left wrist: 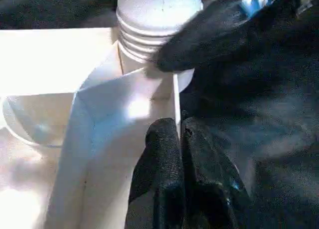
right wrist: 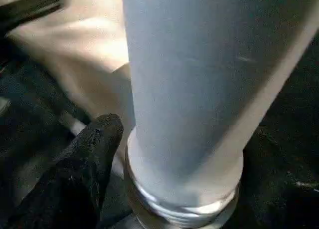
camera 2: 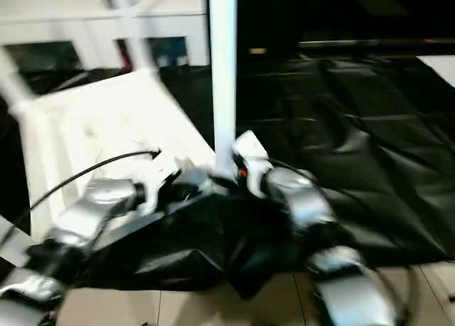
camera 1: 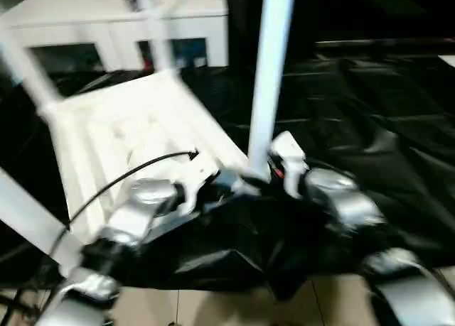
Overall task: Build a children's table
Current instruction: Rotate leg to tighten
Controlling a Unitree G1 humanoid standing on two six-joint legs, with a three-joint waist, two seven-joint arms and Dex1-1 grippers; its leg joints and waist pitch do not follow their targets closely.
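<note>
The children's table top (camera 1: 128,127) lies upside down on the black cloth, ribbed side up. Its legs stand upward: one at the near right corner (camera 1: 270,70), others at the far left (camera 1: 25,63) and back (camera 1: 153,28), and one at the near left (camera 1: 28,219). My left gripper (left wrist: 179,134) is shut on the thin rim wall of the top, right beside the corner socket. The near right leg's threaded end (left wrist: 154,19) sits in that socket. My right gripper (camera 1: 254,175) stands open around this leg's base, and one of its fingers (right wrist: 84,164) is close against the leg (right wrist: 189,89).
A white cabinet (camera 1: 114,20) stands behind the work table. Wrinkled black cloth (camera 1: 384,113) covers the table to the right. Its front edge hangs over a pale floor (camera 1: 234,308). A black cable (camera 1: 121,177) runs over my left forearm.
</note>
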